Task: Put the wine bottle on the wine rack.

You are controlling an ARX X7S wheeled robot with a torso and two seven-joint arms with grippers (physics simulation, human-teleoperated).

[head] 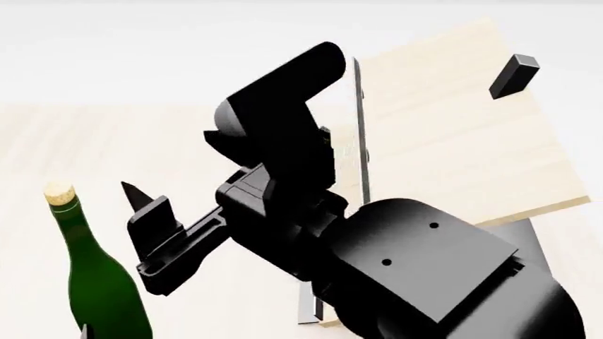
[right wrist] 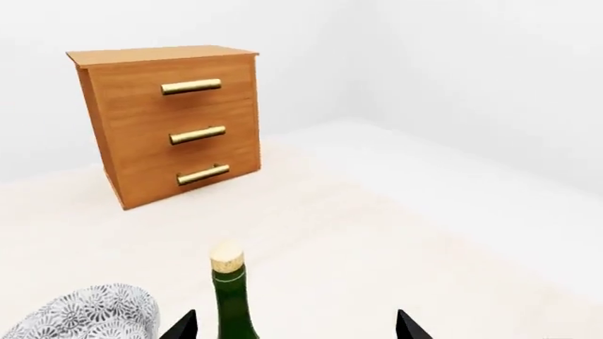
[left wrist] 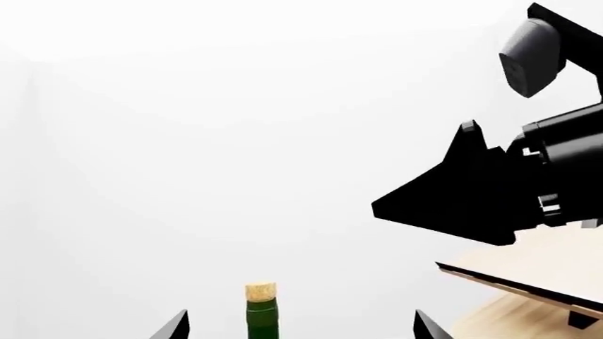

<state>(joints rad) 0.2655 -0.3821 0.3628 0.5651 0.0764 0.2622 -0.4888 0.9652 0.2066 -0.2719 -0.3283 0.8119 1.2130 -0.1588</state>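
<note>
The wine bottle [head: 94, 282] is dark green with a tan cork and stands upright at the lower left of the head view. Its neck shows between the wide-apart fingertips of my left gripper [left wrist: 301, 326], nearer one tip. The neck [right wrist: 229, 300] also shows between the spread fingertips of my right gripper [right wrist: 296, 326]. No finger touches it in either wrist view. In the head view my right gripper [head: 143, 236] is open just right of the bottle. The wine rack [head: 443, 141], a slanted light-wood board with a black peg [head: 513, 75], stands to the right behind my right arm.
A reddish-brown cabinet [right wrist: 169, 120] with brass handles stands on the pale table beyond the bottle. A grey patterned bowl stands near the right gripper. My right arm [left wrist: 490, 191] hangs close above the rack's board [left wrist: 537, 275].
</note>
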